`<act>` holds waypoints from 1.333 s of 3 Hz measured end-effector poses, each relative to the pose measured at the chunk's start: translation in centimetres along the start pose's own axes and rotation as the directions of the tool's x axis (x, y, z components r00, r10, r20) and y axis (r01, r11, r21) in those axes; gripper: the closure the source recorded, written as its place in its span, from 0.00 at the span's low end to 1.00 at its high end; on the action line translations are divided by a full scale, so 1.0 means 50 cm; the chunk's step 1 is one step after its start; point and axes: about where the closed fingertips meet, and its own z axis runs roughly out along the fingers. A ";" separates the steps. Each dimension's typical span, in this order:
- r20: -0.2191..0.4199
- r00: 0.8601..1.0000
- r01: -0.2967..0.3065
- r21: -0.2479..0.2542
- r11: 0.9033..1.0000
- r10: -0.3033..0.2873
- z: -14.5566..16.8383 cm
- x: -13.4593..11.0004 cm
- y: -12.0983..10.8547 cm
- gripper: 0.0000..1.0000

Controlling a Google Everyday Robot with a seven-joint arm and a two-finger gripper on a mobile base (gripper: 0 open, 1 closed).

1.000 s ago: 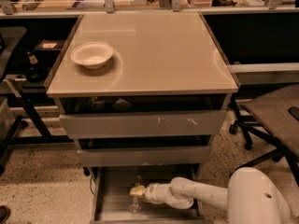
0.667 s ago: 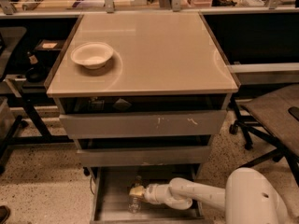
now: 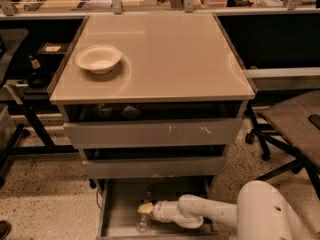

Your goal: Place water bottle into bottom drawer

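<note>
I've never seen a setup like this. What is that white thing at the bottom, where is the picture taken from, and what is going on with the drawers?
The white, rounded tube at the lower right is a robot's arm. Its tip, the yellowish gripper, serves as its hand. It reaches into the lowest grey metal drawer, which is pulled open. There is only one view, looking down at the cabinet from in front. Where the camera is mounted is not known. Just below the gripper, over the drawer floor, is a small clear plastic water bottle. Whether the gripper has hold of it cannot be made out. Two upper grey drawers sit above. On the beige table top stands a white round bowl.
</note>
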 end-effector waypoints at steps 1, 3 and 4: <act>-0.003 1.000 -0.009 0.023 1.000 0.009 0.009 0.012 -0.022 1.00; -0.056 0.997 -0.046 0.077 0.996 0.050 0.015 0.044 -0.060 1.00; -0.057 0.997 -0.048 0.080 0.996 0.052 0.015 0.045 -0.063 0.82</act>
